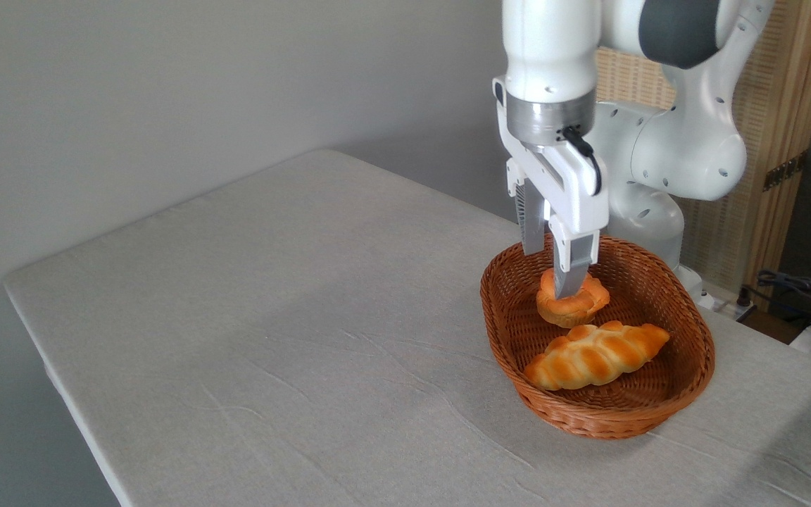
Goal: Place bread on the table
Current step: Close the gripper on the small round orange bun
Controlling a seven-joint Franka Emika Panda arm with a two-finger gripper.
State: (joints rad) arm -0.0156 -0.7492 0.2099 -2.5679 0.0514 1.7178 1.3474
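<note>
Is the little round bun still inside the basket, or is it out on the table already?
Still inside. The bun sits within the wicker basket, behind the braided loaf, with the gripper open above it. It is not lifted.

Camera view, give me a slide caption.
Claw open over a round bun in the wicker basket beside a braided loaf.

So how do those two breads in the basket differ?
The round bun is small, deeper orange and sits below the hand's fingers; the braided loaf is longer, paler, striped and untouched. The bun lies further back, the loaf nearer the camera. Both rest inside the wicker basket.
</note>
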